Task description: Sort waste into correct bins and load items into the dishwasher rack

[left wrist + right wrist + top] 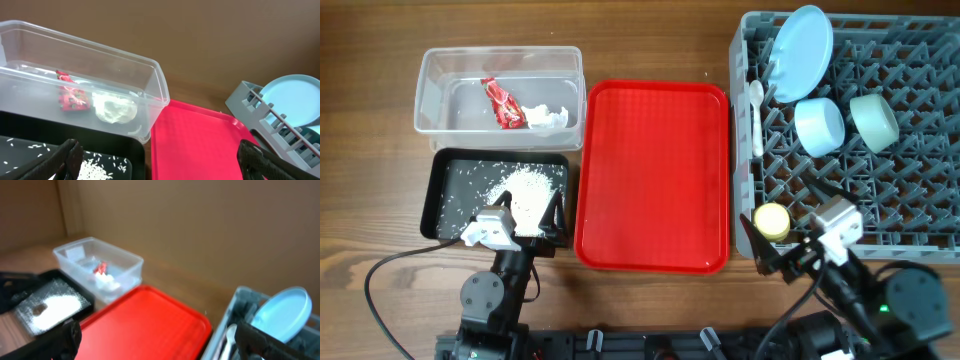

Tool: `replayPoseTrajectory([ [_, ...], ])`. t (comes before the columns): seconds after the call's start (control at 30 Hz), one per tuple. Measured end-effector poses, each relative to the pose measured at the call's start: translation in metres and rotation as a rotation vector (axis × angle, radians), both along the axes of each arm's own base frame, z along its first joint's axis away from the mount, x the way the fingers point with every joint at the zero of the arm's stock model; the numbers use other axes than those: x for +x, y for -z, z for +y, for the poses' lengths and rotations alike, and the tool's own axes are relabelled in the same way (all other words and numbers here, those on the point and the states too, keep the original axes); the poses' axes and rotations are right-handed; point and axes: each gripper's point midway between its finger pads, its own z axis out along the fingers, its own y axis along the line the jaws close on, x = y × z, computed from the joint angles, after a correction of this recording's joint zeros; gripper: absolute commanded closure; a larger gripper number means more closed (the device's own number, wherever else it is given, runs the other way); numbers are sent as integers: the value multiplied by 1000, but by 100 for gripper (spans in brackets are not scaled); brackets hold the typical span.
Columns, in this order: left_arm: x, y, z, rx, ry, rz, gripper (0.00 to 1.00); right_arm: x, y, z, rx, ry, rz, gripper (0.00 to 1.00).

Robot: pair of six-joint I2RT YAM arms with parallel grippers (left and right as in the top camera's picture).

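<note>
The clear tub [500, 52] at the back left holds the red wrapper [502, 103] and the white tissue [546, 117]; both also show in the left wrist view, the wrapper [72, 96] and the tissue [115, 109]. The black tray [432, 195] in front of it holds white rice [528, 183]. The grey rack [900, 190] on the right holds the blue plate [800, 50], the blue bowl [819, 126], the green bowl [873, 117], the yellow cup [772, 221] and a white utensil [757, 115]. My left gripper [520, 218] is open and empty over the black tray's front edge. My right gripper [788, 252] is open and empty by the rack's front left corner.
A flat red serving tray [653, 175] lies between the bins and the rack, with nothing on it; it also fills the space between the fingers in the left wrist view [200, 145] and the right wrist view [145, 320]. Wooden table all around.
</note>
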Motion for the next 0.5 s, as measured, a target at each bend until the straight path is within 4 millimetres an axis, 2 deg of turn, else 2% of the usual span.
replayPoseTrajectory([
  [0.03, 0, 0, 0, 0, 0, -1, 0, 4, 15, -2, 2, 12, -17, 0],
  [0.07, 0, 0, 0, 0, 0, 0, 0, 8, 44, -2, -2, 21, -7, 0],
  [0.1, 0, 0, 0, 0, 0, 0, 0, 11, 60, -2, -2, 24, -19, 0],
  [0.17, 0, 0, 0, 0, 0, 0, 0, 14, 80, -2, 11, 27, -69, 0],
  [0.2, 0, 0, 0, 0, 0, 0, 0, 16, 83, -1, 19, 27, -101, 0],
  [0.27, 0, 0, 0, 0, 0, 0, 0, 23, 103, 0, 20, 28, -114, 0],
  [0.4, 0, 0, 0, 0, 0, 0, 0, 32, 123, 3, 27, 28, -154, 0],
  [0.5, 0, 0, 0, 0, 0, 0, 0, 32, 125, 3, 26, 28, -150, 0],
])
